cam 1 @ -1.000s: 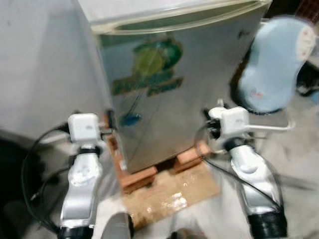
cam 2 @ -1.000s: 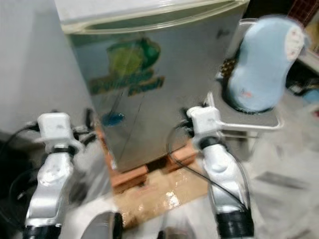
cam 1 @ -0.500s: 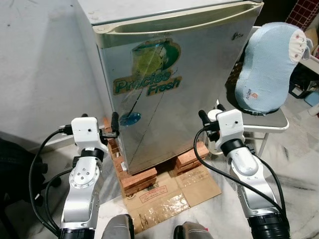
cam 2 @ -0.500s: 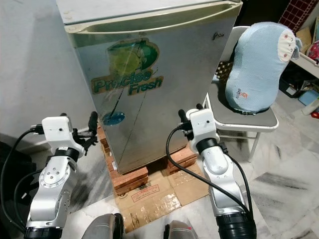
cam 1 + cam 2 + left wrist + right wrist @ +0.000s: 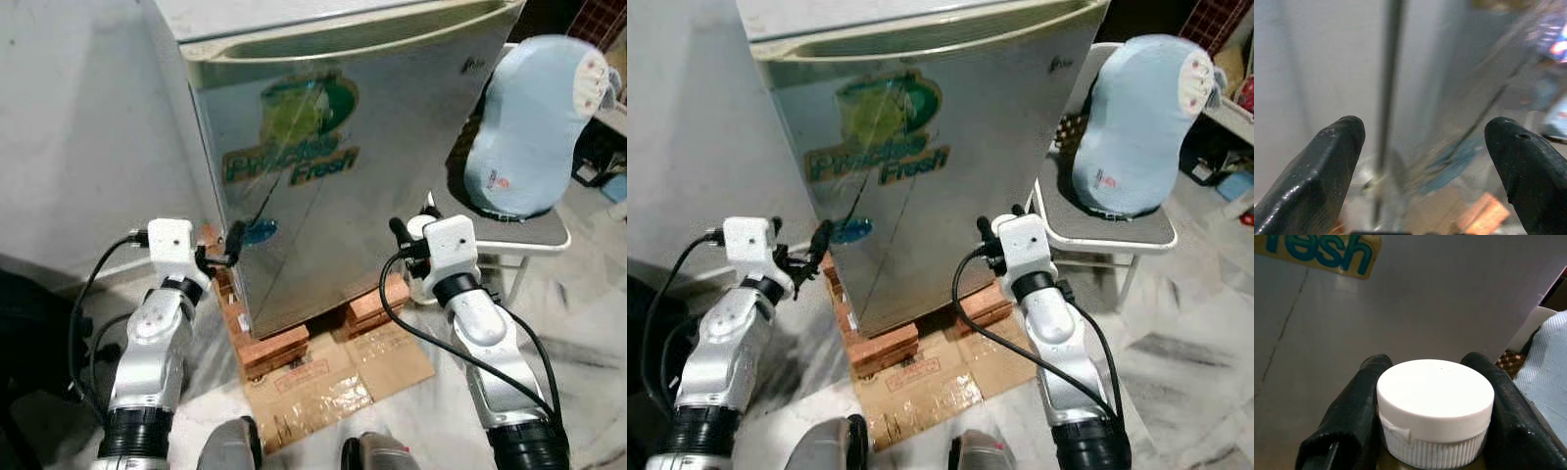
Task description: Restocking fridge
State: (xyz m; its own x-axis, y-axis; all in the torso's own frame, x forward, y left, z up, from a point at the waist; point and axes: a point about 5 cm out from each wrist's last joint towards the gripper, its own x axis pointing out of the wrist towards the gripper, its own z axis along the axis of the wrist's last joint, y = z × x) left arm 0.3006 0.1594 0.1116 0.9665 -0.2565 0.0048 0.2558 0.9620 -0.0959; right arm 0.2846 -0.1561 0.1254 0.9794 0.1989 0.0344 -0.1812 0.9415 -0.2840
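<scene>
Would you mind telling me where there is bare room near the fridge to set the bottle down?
The fridge top looks bare. The chair seat has only a strip free in front of the blue cushion. The cardboard before the bricks is open. The right gripper holds the bottle; the left gripper is open.

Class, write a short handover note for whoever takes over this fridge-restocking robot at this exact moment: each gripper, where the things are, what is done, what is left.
Left gripper: open, empty, raised at the lower left edge of the fridge door.
Right gripper: shut on a white-capped bottle, held in front of the door's lower right.
Fridge: door closed, standing on bricks over flattened cardboard. A chair with a light blue cushion stands to its right.
Done: bottle in hand, robot at the fridge.
Left: open the door, put the bottle inside, close it.
</scene>
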